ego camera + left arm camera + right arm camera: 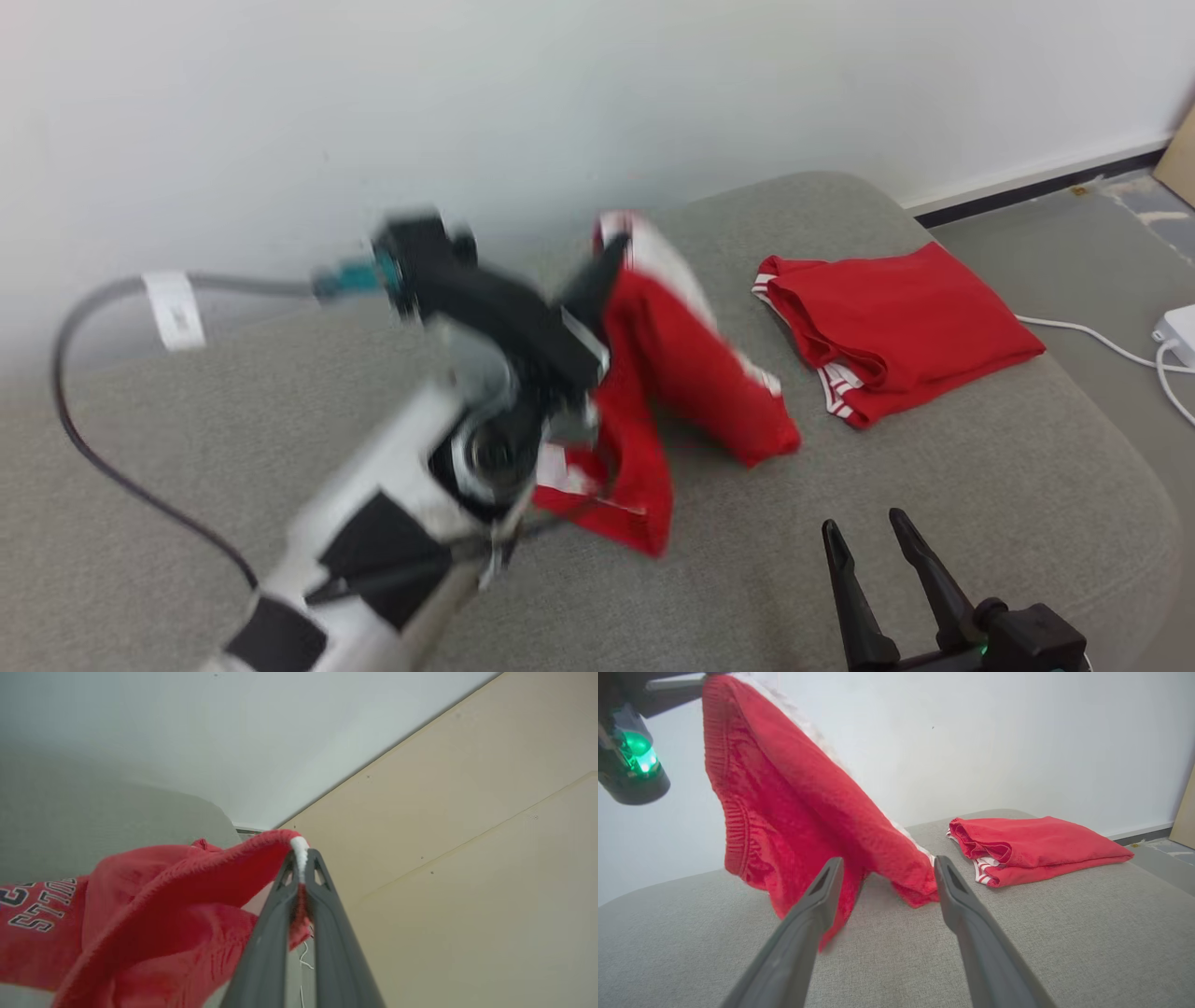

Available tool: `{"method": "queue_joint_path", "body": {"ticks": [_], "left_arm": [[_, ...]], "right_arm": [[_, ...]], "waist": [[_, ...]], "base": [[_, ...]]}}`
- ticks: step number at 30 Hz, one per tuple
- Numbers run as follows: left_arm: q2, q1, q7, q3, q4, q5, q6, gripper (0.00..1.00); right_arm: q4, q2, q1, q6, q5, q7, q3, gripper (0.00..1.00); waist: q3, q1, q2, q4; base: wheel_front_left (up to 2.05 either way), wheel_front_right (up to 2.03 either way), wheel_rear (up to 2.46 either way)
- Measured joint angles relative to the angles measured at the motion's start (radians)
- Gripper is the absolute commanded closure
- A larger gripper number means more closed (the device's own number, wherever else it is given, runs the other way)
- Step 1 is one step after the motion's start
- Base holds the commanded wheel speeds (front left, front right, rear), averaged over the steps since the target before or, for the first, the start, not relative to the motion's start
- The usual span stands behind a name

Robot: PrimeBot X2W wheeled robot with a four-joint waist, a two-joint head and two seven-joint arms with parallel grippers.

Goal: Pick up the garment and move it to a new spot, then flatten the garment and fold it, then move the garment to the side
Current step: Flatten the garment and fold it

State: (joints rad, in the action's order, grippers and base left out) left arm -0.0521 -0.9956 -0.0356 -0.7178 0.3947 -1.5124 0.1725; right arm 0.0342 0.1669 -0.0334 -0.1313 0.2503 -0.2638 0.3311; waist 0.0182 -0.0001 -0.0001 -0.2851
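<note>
The red garment (691, 373) hangs above the grey cushion (233, 420), lifted at one white-trimmed edge. The left gripper (301, 858) is clenched on that edge; in the left wrist view the white trim sits pinched between the two fingertips. The cloth slopes down from the grip, and its lowest folds reach the cushion surface. Whether they rest on it cannot be determined.

Writing: the left wrist view shows dark, white-outlined block letters on the garment. The lower row begins "ST". The rest is creased and cut off at the frame edge, so it is not readable. A white label (173, 308) is wrapped round a grey cable (75, 439) behind the left arm; its print is blurred.

Edges and room: a second red garment, folded (896, 327), with white stripes at its hem, lies near the cushion's far right corner. A strip of bare cushion separates it from the hanging one. Bare cushion extends to the left and toward the robot. The right gripper (864, 521) stands low at the near right, jaws released and spread wide, holding nothing, apart from both garments.

Obscured: the left arm is motion-blurred in the head view and covers part of the hanging garment. A white cord (1102, 341) on the floor runs out of the frame at the right.
</note>
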Motion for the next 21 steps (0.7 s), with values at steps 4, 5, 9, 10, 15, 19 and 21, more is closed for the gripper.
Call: {"method": "queue_joint_path", "body": {"ticks": [4,5,9,10,15,19,21], "left_arm": [[-0.038,0.145,-0.023,-0.076,0.006,0.012,-0.05,1.0],[-0.058,0.181,-0.021,-0.088,-0.003,0.017,-0.063,1.0],[-0.14,0.311,0.003,-0.136,-0.046,0.056,-0.092,1.0],[-0.158,0.337,0.008,-0.146,-0.06,0.068,-0.092,1.0],[-0.283,0.433,0.129,-0.157,-0.141,0.169,-0.073,1.0],[-0.328,0.478,0.192,-0.164,-0.171,0.225,-0.045,1.0],[-0.35,0.495,0.209,-0.163,-0.173,0.243,-0.036,1.0]], "right_arm": [[-0.003,-0.001,-0.014,0.0,-0.002,0.0,-0.011,0.0],[-0.002,-0.002,-0.02,0.0,-0.003,0.0,-0.014,0.0],[-0.005,0.002,-0.029,0.0,-0.003,0.0,-0.026,0.0],[-0.005,0.003,-0.036,0.0,-0.003,0.0,-0.028,0.0],[-0.008,0.009,-0.039,0.0,-0.004,0.0,-0.036,0.0],[-0.007,0.013,-0.041,0.0,-0.004,0.0,-0.035,0.0],[-0.006,0.014,-0.041,0.0,-0.004,0.0,-0.033,0.0]], "waist": [[-0.001,0.0,0.0,0.023],[-0.002,0.0,0.0,0.029],[-0.007,0.0001,0.0,0.057],[-0.008,0.0,0.0,0.064],[-0.016,0.0,0.0,0.112],[-0.019,0.0,0.0,0.146],[-0.019,0.0,0.0001,0.161]], "base": [[0.0,0.0,0.0],[0.0,0.0,0.0],[0.0,0.0,0.0],[0.0,0.0,0.0],[0.0,0.0,0.0],[0.0,0.0,0.0],[0.0,0.0,0.0]]}}
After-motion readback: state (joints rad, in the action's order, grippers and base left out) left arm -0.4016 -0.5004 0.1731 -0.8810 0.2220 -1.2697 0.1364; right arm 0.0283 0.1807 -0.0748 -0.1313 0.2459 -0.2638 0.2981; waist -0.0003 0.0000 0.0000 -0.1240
